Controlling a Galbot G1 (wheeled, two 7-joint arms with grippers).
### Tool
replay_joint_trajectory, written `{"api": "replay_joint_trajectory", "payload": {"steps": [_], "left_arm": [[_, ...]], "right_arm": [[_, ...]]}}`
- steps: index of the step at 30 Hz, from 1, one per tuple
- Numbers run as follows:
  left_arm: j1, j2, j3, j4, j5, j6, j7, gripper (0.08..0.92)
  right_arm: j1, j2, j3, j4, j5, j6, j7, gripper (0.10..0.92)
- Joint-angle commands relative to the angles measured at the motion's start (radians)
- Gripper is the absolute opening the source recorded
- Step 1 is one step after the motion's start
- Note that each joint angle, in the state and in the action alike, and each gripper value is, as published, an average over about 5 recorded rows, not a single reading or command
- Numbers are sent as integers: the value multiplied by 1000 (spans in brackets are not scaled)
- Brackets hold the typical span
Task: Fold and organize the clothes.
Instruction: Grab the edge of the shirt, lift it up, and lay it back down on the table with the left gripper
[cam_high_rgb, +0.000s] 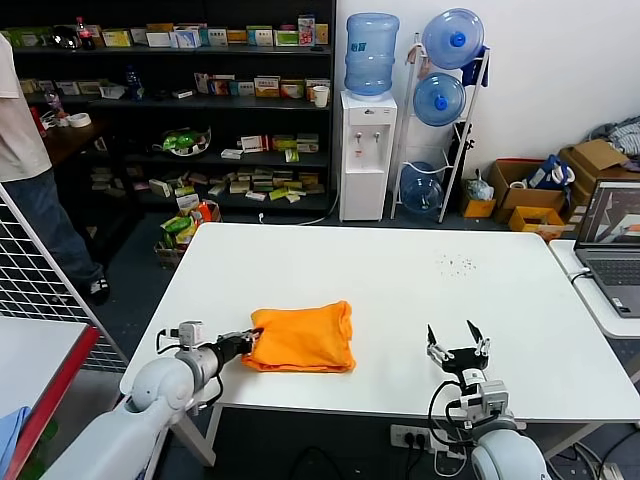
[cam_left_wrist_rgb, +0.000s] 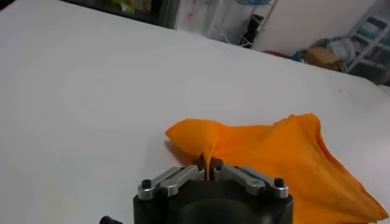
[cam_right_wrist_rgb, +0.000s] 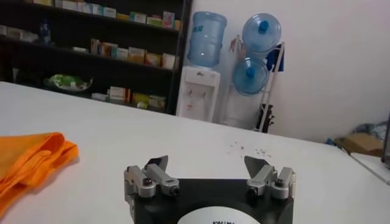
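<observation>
The orange T-shirt (cam_high_rgb: 301, 337) lies folded into a compact rectangle on the white table (cam_high_rgb: 400, 290), near its front left. No logo shows. My left gripper (cam_high_rgb: 248, 343) is at the shirt's left edge, shut on a pinch of orange fabric that rises into its jaws in the left wrist view (cam_left_wrist_rgb: 208, 165); the shirt (cam_left_wrist_rgb: 286, 158) spreads out beyond it. My right gripper (cam_high_rgb: 458, 338) stands open and empty over the table's front right, apart from the shirt. In the right wrist view it (cam_right_wrist_rgb: 206, 164) is open, with the shirt's edge (cam_right_wrist_rgb: 30, 158) off to one side.
A laptop (cam_high_rgb: 612, 235) sits on a side table at the right. Shelves (cam_high_rgb: 190, 100), a water dispenser (cam_high_rgb: 366, 150) and bottle rack stand behind. A person (cam_high_rgb: 30, 160) stands at the far left. Small dark specks (cam_high_rgb: 458, 265) mark the table's back right.
</observation>
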Motion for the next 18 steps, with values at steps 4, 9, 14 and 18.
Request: {"api": "replay_joint_trajectory", "payload": {"steps": [4,9,14,18], "left_arm": [[20,291,-85,9,103,46,-29,123],[11,360,-101,53,168,39,-63,123],[-10,434,-105,76,208,25,-100,123],[-31,506,-105,89,203,18,-112,123]], "right_arm": [[34,-19,-22,1,-7,5,-1,823],[41,-27,-33,5,-24,19,-10,823],[58,-28,-42,2,-21,25,-13,823],[68,-27,-46,2,-17,31,-16,823]]}}
